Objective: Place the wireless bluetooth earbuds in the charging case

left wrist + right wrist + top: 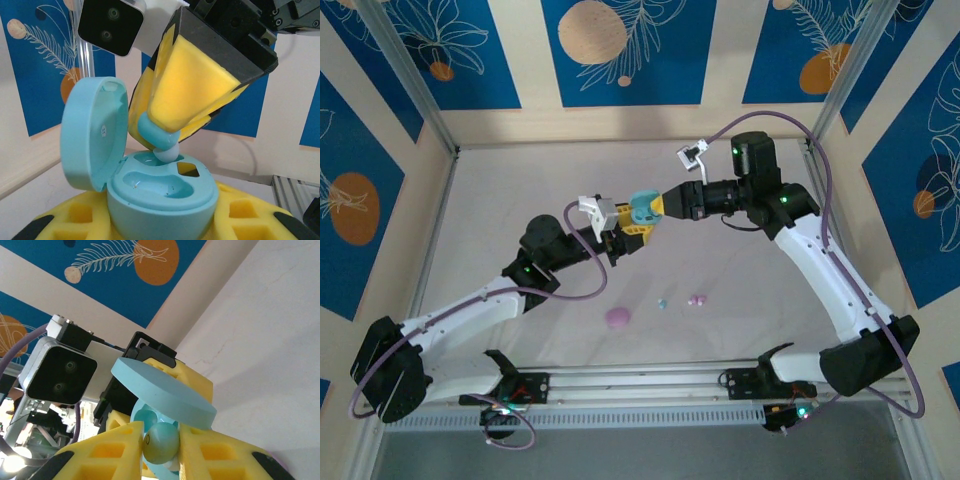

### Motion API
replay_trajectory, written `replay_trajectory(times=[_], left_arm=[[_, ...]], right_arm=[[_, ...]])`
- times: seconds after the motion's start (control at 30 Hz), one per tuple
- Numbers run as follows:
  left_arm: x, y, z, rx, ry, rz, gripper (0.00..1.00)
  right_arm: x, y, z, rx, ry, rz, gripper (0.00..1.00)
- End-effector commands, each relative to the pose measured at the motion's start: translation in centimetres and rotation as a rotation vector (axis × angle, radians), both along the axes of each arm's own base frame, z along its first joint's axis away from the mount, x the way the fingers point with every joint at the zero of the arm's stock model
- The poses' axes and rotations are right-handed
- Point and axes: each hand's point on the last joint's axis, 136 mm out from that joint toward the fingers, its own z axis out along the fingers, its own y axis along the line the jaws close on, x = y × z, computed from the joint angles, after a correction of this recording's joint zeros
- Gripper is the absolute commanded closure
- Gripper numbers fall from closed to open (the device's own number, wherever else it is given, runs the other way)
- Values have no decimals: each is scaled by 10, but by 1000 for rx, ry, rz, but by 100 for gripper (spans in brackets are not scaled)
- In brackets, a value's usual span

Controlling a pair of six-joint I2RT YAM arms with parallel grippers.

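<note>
Teal earbud (152, 132), white tip down at the mouth of a socket in the open charging case (165, 197), pinched between the yellow pads of the right gripper (161, 437). Case clenched in the left gripper (632, 228), up above mid-table. Nearer, on the table (750, 290): pink case (617, 317), loose teal earbud (661, 303), pink earbud (697, 299).

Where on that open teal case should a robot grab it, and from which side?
Probably the rounded lower shell of the teal case, from its underside with jaws across its sides, as the left gripper does. The lid stands hinged open and the sockets sit in the top face, so that face is free for the right gripper and its earbud.
</note>
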Motion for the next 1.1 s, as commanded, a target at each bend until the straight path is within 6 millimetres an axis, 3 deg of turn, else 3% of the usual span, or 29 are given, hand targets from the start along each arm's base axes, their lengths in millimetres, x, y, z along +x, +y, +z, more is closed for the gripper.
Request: replay_trajectory(times=[0.0,1.07], left_arm=[[-12,-2,33,-81,-73,-46,74],[-15,-4,32,-86,-55,-71,75]], right_arm=[[-11,5,-9,-45,4,25,76],[0,1,-11,-188,-40,-74,69]])
